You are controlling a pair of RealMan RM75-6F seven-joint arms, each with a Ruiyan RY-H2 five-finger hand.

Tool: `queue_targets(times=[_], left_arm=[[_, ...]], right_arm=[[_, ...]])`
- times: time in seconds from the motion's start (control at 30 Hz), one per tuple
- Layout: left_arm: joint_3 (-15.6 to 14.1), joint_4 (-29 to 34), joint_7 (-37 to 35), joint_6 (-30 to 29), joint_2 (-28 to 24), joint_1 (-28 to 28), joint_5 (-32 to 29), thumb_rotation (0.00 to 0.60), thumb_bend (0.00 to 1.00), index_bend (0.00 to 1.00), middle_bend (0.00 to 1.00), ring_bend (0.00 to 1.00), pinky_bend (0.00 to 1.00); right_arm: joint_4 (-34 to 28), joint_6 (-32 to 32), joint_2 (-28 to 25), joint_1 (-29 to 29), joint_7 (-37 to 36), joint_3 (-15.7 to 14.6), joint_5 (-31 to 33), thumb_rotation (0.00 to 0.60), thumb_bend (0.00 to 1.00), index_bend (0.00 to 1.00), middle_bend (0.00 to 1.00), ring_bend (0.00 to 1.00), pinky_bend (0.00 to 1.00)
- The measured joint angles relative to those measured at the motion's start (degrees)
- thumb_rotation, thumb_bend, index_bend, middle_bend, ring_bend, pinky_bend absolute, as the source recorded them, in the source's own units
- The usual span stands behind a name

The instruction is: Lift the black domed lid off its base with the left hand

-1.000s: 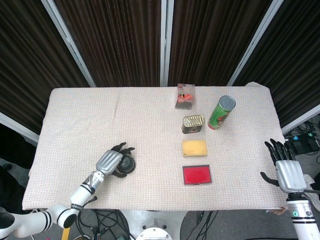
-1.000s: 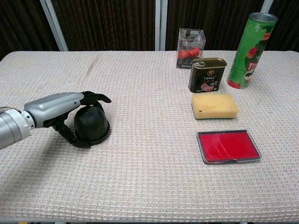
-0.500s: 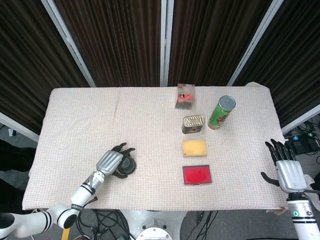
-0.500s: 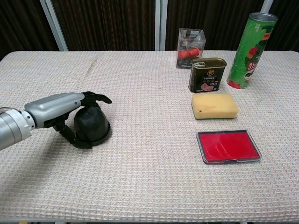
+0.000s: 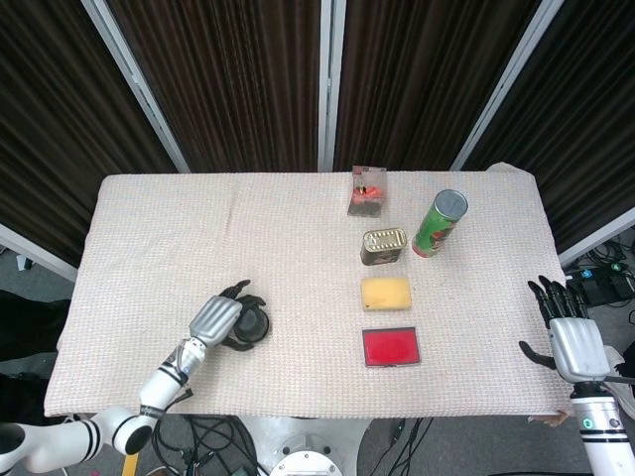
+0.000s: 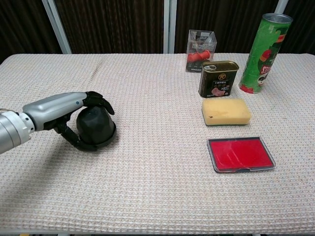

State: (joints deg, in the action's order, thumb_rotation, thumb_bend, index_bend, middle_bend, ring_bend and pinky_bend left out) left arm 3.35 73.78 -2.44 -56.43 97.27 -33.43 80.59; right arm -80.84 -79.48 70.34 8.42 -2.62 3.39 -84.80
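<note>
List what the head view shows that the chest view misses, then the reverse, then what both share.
Head view only: the right hand, open at the table's near right corner, and the left arm down to its elbow.

Chest view only: the side of the black lid, with the left hand curled over its top and a finger hooked low at its near side; also the labels on the tin and green tube.

Both: the lid, left hand, tin, tube, yellow sponge, red tray and clear box.

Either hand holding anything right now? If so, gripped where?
The left hand is wrapped over the black domed lid, fingers curled across its top, thumb low on the near side. The lid sits on the table, unlifted. The right hand holds nothing.
</note>
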Motion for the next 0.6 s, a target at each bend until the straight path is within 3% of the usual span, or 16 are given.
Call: queue_targets(times=[0.2,0.6], left_arm=[[0.17,0.48,0.86,0.30,-0.15,-0.24,-0.42,0.600,0.19,0.44,0.43,0.10,0.20],[1.24,5.19,5.28,0.65,-4.33,-1.11,-1.57,0.600,0.20,0.47,0.45,0.21,0.38]], right_arm=[[0.25,-0.06,0.11,-0.03,-0.39,0.00,-0.03,0.600,0.10,0.00,0.02,0.00,0.00],[0.49,-0.63,-0.08,-0.32,-0.97,0.14,0.00,0.600,0.10,0.00,0.02,0.00,0.00]])
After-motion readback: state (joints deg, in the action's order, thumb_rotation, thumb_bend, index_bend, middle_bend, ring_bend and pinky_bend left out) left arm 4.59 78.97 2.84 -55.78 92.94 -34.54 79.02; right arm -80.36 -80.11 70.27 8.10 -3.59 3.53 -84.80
